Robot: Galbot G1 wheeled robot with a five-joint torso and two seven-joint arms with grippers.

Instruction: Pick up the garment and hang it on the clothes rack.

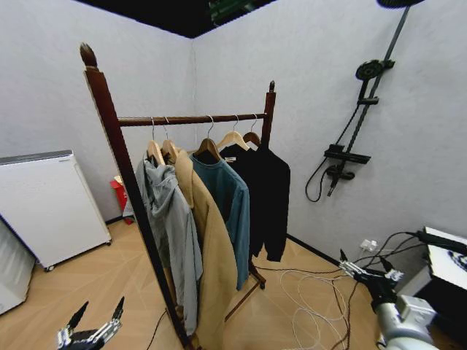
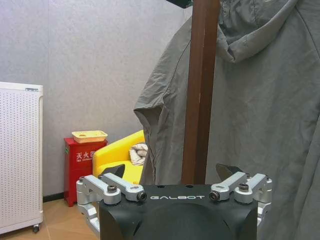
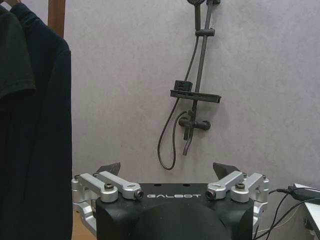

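Already hung at the clothes rack [image 1: 109,124] bar's far end: garment [image 1: 266,193]; left pincer [image 1: 93,322], right pincer [image 1: 361,266] spread, empty.

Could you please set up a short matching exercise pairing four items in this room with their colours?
Items:
1. hooded jacket on the rack's near end
2. long coat beside it
3. shirt in the middle
4. small fire-extinguisher box by the wall

Colours:
A. teal
B. red
C. grey
D. tan

Pairs: 1-C, 2-D, 3-A, 4-B
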